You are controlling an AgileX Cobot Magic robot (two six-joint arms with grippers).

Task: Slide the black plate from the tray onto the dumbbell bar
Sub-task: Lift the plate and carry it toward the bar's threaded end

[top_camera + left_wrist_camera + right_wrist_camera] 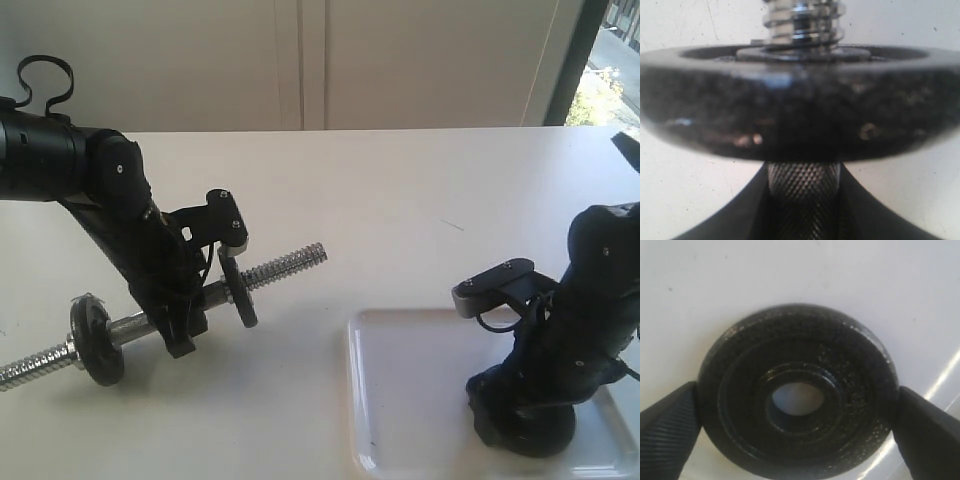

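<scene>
The black plate (pixel 850 370) lies flat in the white tray (pixel 400 400). My right gripper (pixel 798 400) straddles it, and its fingers (pixel 670 430) press against the rim on both sides. From the exterior view only the plate's edge (pixel 548 438) shows under the right gripper (pixel 520 425). My left gripper (pixel 180 330) is shut on the knurled middle of the dumbbell bar (pixel 285 264) and holds it tilted above the table. In the left wrist view the bar's knurl (pixel 802 182) sits between the jaws of the left gripper (pixel 802 205), just behind a fitted black disc (pixel 800 110).
Two black discs sit on the bar, one near its low end (pixel 97 340) and one beside the left gripper (pixel 238 290). The bar's threaded end (pixel 300 258) points toward the tray. The tray lies at the table's front right. A window strip (pixel 605 60) is at the far right.
</scene>
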